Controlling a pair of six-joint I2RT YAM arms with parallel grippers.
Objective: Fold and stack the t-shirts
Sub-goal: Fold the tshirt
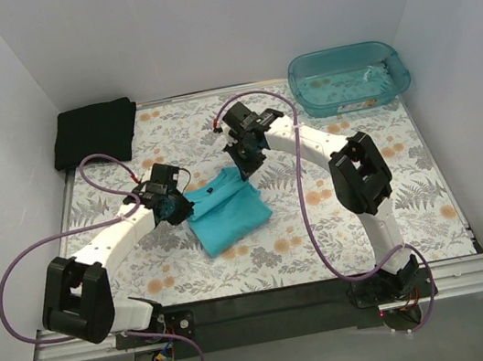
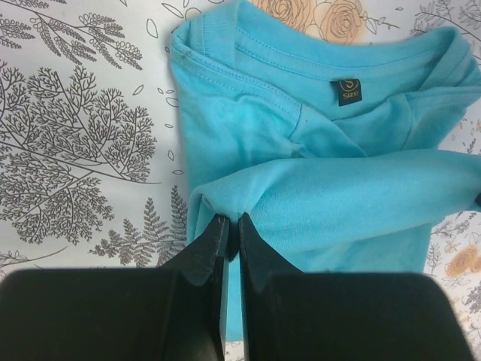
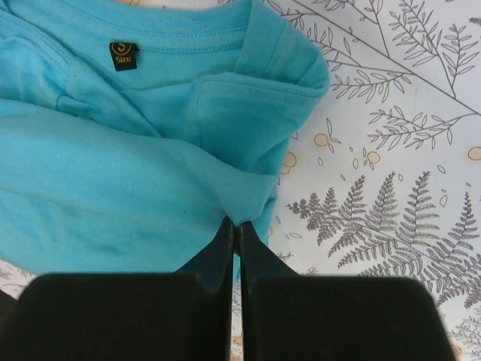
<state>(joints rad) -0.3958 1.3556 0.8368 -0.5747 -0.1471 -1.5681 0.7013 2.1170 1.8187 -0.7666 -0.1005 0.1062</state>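
Observation:
The turquoise t-shirt (image 1: 226,209) lies partly folded in the middle of the floral table, collar and size label showing in both wrist views. My left gripper (image 1: 175,208) is shut on a fold of the shirt's edge at its left side; the left wrist view shows the cloth (image 2: 316,188) pinched between the tips (image 2: 232,222). My right gripper (image 1: 245,163) is shut on a fold at the shirt's far side; the right wrist view shows the cloth (image 3: 135,180) pinched (image 3: 236,224). The black t-shirt (image 1: 94,133) lies folded at the far left corner.
A translucent teal plastic tub (image 1: 350,79) stands at the far right corner. White walls close in the table at the left, back and right. A dark rail (image 1: 272,305) with the arm bases runs along the near edge.

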